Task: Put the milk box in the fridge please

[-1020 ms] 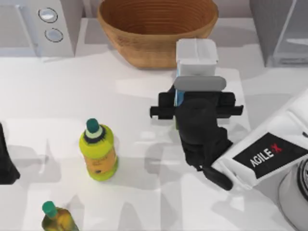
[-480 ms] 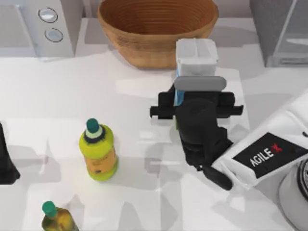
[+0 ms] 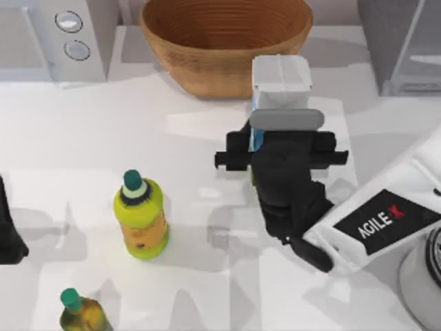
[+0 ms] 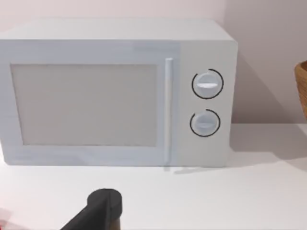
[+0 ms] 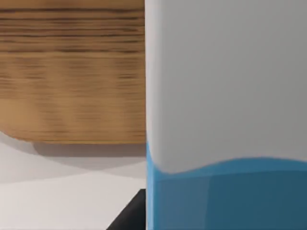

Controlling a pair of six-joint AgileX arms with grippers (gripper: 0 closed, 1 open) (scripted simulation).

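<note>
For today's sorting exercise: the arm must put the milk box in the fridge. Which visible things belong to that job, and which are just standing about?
Belong to the job:
milk box
fridge
right gripper, at the milk box

Standing about:
basket
microwave
yellow-green bottle
second bottle
left arm, parked at the table's left edge

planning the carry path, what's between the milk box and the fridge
In the top view, bare white table lies between the milk box and the fridge.

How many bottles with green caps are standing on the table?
2: the yellow-green bottle left of centre, and a darker bottle at the near left edge, partly cut off. Others may be hidden.
</note>
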